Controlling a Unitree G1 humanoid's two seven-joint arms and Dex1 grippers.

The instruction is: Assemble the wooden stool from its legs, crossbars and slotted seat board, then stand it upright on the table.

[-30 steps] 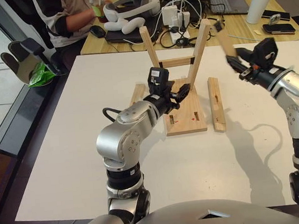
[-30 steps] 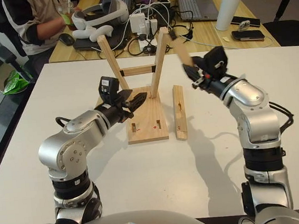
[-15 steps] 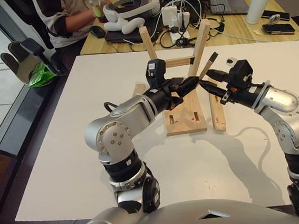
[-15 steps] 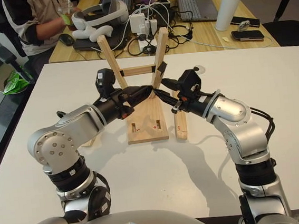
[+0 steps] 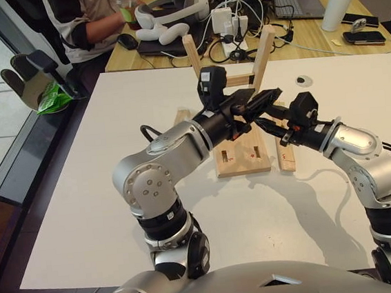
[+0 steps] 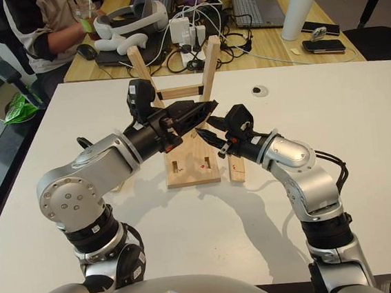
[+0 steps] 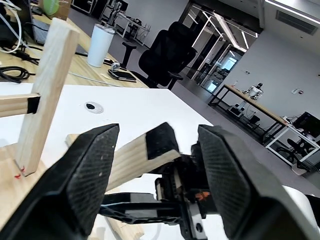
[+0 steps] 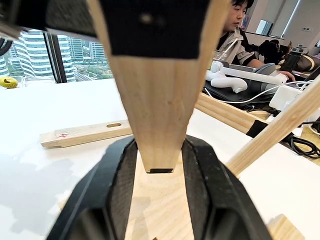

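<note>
The slotted seat board (image 5: pixel 241 157) lies flat on the white table (image 5: pixel 119 216). Two legs (image 5: pixel 261 49) stand up from its far end, joined by a black-tipped crossbar (image 5: pixel 231 81). One loose leg (image 5: pixel 285 153) lies right of the board and another (image 5: pixel 179 122) lies left of it. Above the board my right gripper (image 8: pixel 160 150) is shut on a second crossbar (image 8: pixel 160 100) and holds it in the air. Its black-taped end (image 7: pixel 160 144) sits between the spread fingers of my open left gripper (image 7: pixel 159 131). Both grippers meet tip to tip over the board's right side (image 6: pixel 207 121).
A round grommet (image 5: pixel 303 79) sits in the table beyond my right arm. A wooden desk behind the table carries a headset (image 5: pixel 169 14), cables, a laptop and a white tumbler (image 5: pixel 339 1); a person sits there. Bare table lies in front of the board.
My right arm swung down and left from high on the right, bringing the crossbar over the board. My left gripper rose and moved right until its open fingers flank the bar's black end.
</note>
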